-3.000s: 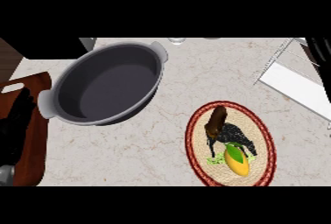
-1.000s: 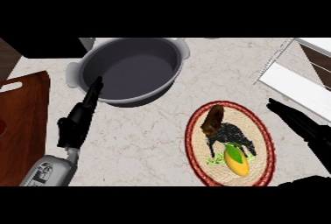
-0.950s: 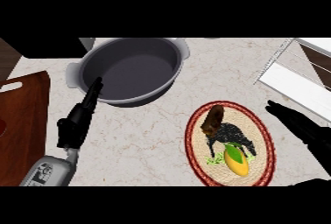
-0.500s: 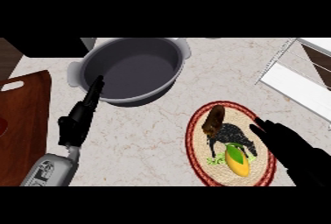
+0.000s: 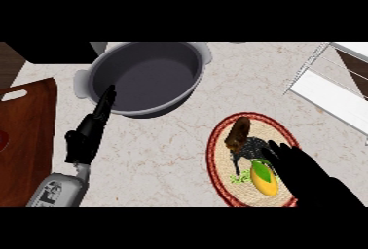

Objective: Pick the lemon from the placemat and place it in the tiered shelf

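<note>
**Spotter:** Where is the lemon (image 5: 265, 178) from your seat?

**Operator:** Lower right of the frame. It lies on the round placemat (image 5: 213, 151), close to the mat's bottom edge and just beside the dark bird pattern. My right hand (image 5: 305, 168) comes in from the lower right corner. Its fingers are spread and fairly straight right next to the fruit, with nothing in them yet.

**Spotter:** And the other one?

**Operator:** My left hand (image 5: 86, 138) is at centre left, fingers straight and pointing up at the grey pot (image 5: 155, 78). It holds nothing either.

**Spotter:** How do you expect the fruit to behave?

**Operator:** I judge it light, hard-skinned and smooth. It is oval, so it may roll or squirt out along its length. I would close across the fat middle, with thumb on one side and fingers on the other, and stay off the tapered tips.

**Spotter:** Count for me.

**Operator:** I see one lemon, one placemat, one pot, and one wooden board (image 5: 28, 136) at the left edge. One white tiered shelf (image 5: 327, 95) stands at the upper right, well apart from the mat. Both hands are on the surface view.
</note>
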Motion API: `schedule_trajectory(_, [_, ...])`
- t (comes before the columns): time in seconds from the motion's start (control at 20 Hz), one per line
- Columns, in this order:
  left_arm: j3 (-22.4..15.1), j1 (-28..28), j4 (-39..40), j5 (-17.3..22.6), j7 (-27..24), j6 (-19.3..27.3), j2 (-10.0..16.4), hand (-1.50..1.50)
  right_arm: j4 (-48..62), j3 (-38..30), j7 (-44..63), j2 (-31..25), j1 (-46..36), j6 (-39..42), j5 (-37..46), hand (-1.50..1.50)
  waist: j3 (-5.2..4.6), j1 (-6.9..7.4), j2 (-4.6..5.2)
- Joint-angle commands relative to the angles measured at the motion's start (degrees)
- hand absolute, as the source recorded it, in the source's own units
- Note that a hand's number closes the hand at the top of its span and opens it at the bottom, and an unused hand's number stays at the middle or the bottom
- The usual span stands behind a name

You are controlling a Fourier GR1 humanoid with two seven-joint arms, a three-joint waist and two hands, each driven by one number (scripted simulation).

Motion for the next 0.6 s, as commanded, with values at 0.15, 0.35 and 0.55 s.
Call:
schedule_trajectory(0.15, [3.60,-2.82,4.82,-0.32,-0.57,-3.49,-1.73,0.00,-4.47,2.63,2.70,4.24,2.66,3.15,6.92,-1.50,-0.10,-0.23,0.15])
schedule_trajectory(0.35, [2.64,-1.28,1.95,-3.14,1.42,-2.48,-3.86,0.00,-0.48,0.74,-1.12,6.04,3.01,2.68,7.97,-1.50,-0.08,-0.12,0.16])
schedule_trajectory(0.55, [3.52,-1.00,0.96,-3.81,2.23,-3.43,-4.25,0.00,-0.07,2.44,0.25,9.04,2.71,3.75,11.43,-1.50,-0.09,-0.09,0.15])
